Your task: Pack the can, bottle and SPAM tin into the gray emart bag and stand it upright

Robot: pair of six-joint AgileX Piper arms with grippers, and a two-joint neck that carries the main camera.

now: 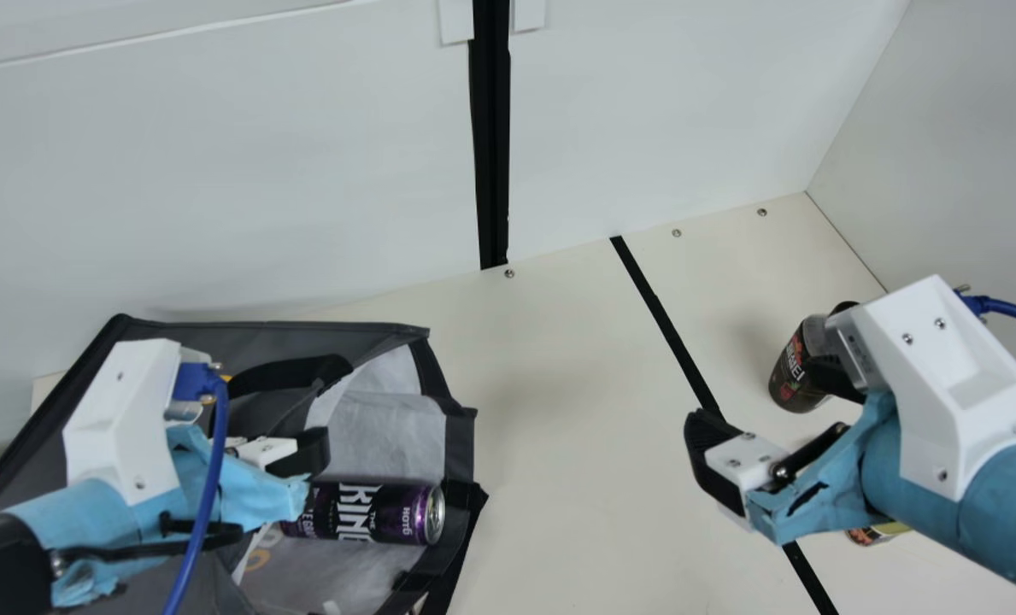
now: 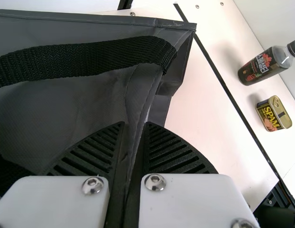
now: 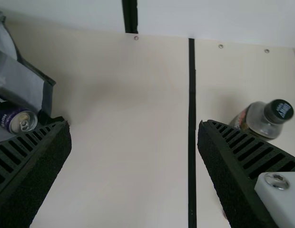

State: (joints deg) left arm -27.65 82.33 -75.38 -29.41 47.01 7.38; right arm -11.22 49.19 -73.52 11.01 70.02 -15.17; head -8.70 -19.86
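Bag (image 1: 243,337) of gray fabric lies tipped over at the left side of the bench (image 1: 559,367), its mouth turned toward the middle and held wide enough to show a pale lining (image 1: 388,427). It has 1 thing in view within: the purple can (image 1: 371,512), lying on its side on that lining, its lidded end just inside the dark rim (image 1: 461,427) and facing out. The lid (image 3: 24,122) has its pull tab in place. A black webbing handle (image 2: 85,61) loops across the bag's gray outer side.

The left gripper (image 1: 315,448) is clenched on a seamed fold of the bag, the fabric running between its 2 ribbed fingers. The right gripper (image 1: 760,397) hangs over the bench with its 2 fingers spread well apart and nothing between them.

The other 2 goods are outside the bag, on the right side of the black strip (image 1: 670,325) that crosses the bench. The bottle (image 2: 264,65) stands upright, capped in black, with a dark label and a see-through shoulder. Near it, the SPAM tin (image 2: 271,114) also stands upright, its ring-pull lid on top and its yellow-lettered label showing.
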